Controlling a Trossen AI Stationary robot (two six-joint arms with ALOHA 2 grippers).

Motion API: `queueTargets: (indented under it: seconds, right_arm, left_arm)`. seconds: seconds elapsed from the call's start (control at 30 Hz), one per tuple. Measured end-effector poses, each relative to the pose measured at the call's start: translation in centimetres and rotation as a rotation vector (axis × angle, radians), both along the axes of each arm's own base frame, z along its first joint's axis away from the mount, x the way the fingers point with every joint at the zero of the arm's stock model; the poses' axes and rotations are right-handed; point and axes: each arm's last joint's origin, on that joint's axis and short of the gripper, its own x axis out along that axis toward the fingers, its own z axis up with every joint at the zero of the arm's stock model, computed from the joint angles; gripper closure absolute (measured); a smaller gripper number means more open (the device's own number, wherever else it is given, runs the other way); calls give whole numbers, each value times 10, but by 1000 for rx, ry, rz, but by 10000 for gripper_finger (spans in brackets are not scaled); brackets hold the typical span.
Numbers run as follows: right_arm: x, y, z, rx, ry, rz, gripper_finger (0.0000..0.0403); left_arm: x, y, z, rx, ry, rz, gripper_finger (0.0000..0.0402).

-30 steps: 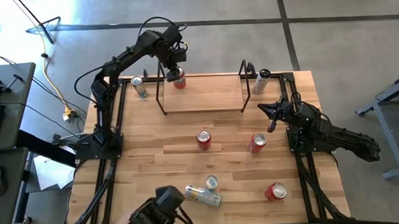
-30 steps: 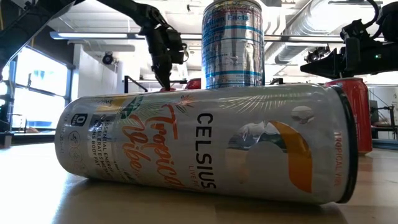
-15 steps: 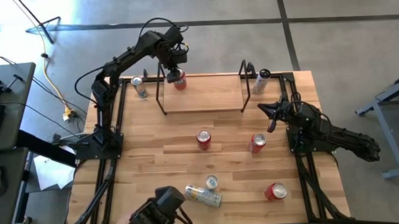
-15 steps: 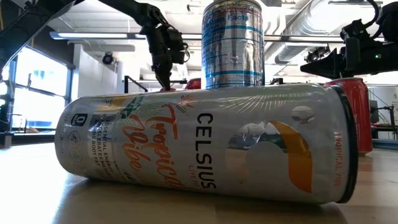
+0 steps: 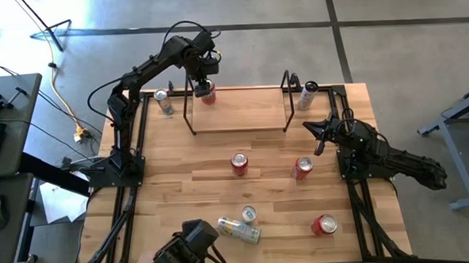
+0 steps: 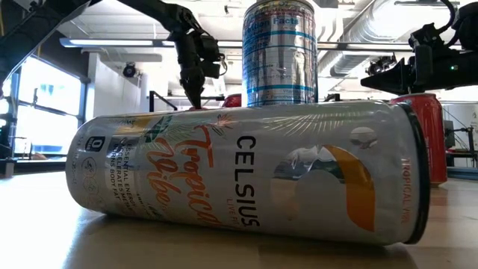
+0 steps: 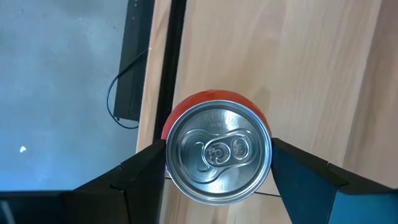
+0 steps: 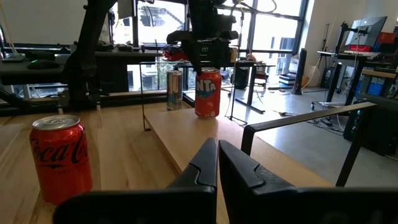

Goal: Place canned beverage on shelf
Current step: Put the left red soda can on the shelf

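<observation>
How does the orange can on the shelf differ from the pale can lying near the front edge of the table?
The orange can stands upright on the shelf, while the pale can lies on its side on the table. The orange can sits between the left pincer's fingers; the pale can has no pincer near it. The orange can looks shorter, the pale can slimmer and longer. Both are beverage cans.

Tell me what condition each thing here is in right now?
Orange can: upright on the shelf, sealed.
Left end effector: open around the orange can.
Right end effector: shut, empty.
Celsius can: lying on its side.
Coca-Cola can: upright.
</observation>
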Motion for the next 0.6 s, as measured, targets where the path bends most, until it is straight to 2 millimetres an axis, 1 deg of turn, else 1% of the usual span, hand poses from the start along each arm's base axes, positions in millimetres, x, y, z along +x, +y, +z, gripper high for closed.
queueTargets:
  seconds: [0.13, 0.37, 0.47, 0.6]
  right_arm:
    - [0, 0, 0, 0, 0, 0, 402]
    - [0, 0, 0, 0, 0, 0, 402]
    - [0, 0, 0, 0, 0, 0, 402]
    - [0, 0, 0, 0, 0, 0, 402]
  left_arm:
    - [3, -4, 0, -3, -1, -13, 128]
    - [5, -3, 1, 15, -8, -5, 91]
    - [5, -3, 0, 21, 2, 3, 88]
    - [5, -4, 2, 80, 52, 21, 87]
